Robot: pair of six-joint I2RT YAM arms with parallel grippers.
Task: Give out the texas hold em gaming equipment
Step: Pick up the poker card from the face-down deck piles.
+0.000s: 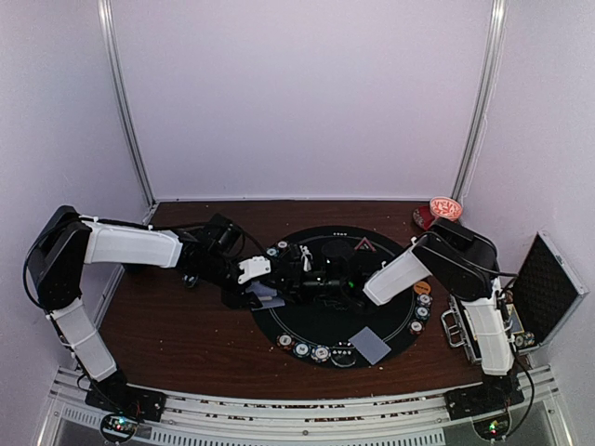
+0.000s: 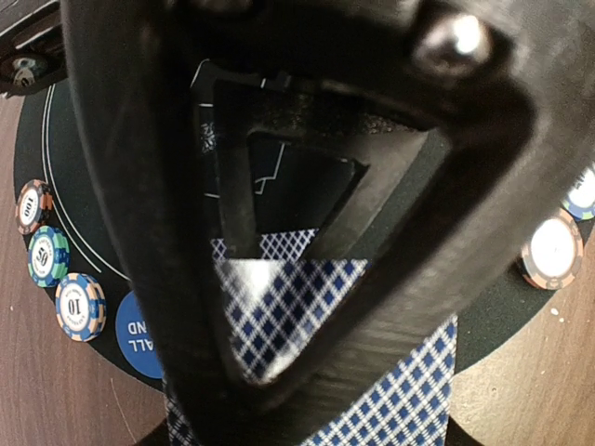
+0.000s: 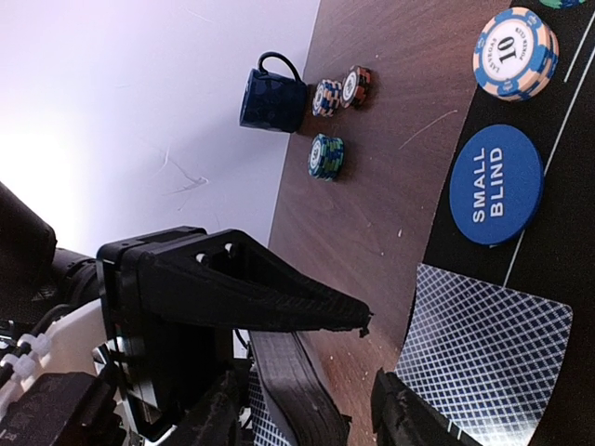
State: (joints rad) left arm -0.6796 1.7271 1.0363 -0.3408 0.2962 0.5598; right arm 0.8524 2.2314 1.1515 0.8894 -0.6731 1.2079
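Left arm (image 1: 130, 246) and right arm (image 1: 398, 275): chunky white shells, black joints, thin black cables (image 1: 26, 279) looping off. Fingers (image 2: 139, 232) are black triangle frames, matte printed-looking, one shiny screw (image 2: 456, 39).

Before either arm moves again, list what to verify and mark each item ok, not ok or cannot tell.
1. Right pincer jaws apart, nothing pinched at the tips: ok.
2. Face-down card lies flat at the edge of the mat, free of the pincer: ok.
3. Small blind disc apart from that card: ok.
4. Left pincer hold on the patterned card below it: cannot tell; the pincer itself blocks the view.
5. Gap between left arm and right arm over the mat: cannot tell; their ends overlap in the top view.
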